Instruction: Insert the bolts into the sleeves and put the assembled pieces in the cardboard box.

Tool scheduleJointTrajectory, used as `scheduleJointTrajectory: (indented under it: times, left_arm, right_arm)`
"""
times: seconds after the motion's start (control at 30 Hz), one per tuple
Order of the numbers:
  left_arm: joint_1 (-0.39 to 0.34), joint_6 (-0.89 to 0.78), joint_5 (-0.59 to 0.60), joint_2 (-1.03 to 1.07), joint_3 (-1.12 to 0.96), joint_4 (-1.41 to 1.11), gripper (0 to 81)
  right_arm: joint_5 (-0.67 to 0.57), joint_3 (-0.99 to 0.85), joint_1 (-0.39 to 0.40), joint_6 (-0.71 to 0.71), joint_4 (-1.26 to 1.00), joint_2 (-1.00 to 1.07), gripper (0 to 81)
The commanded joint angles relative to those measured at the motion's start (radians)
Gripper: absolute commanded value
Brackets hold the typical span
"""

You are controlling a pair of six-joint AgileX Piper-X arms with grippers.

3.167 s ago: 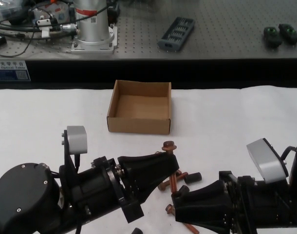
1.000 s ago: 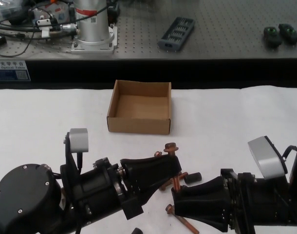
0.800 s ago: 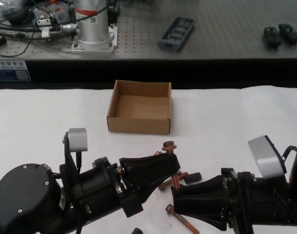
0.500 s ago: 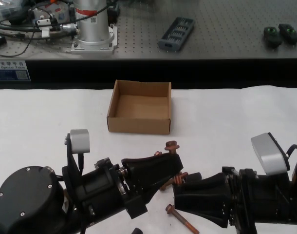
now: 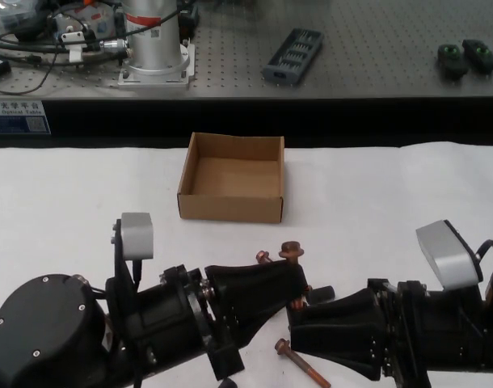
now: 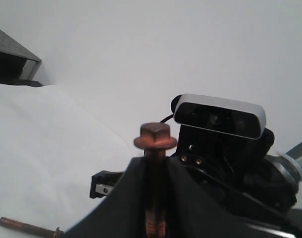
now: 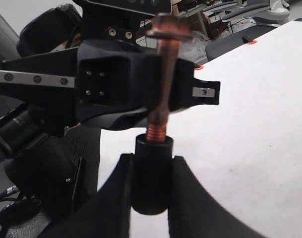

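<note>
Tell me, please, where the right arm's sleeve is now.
In the right wrist view the sleeve sits clamped in the right gripper, directly below the threaded tip of the bolt that the left gripper holds upright.

A white sheet covers the table [image 5: 392,186]; behind it lies a grey metal board [image 5: 368,48] full of holes, carrying cables [image 5: 28,40] and a silver column [image 5: 152,32].

Bolt [image 7: 164,74] above sleeve [image 7: 152,171], tip at its mouth; cardboard box [image 5: 230,208] behind; loose bolt [image 5: 301,368] nearer robot.
</note>
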Motion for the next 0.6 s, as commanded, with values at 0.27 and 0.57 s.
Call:
scheduleJointTrajectory:
  times: [0.27, 0.57]
  left_arm:
    - [-0.017, 0.206, 0.179, -0.002, -0.006, 0.0, 42.2]
    - [-0.01, 0.33, 0.082, -0.002, -0.006, 0.029, 48.2]
  right_arm:
    - [0.021, -0.011, -0.005, 0.026, -0.039, 0.0, 1.6]
    - [0.002, -0.011, -0.005, 0.026, -0.057, 0.0, 1.6]
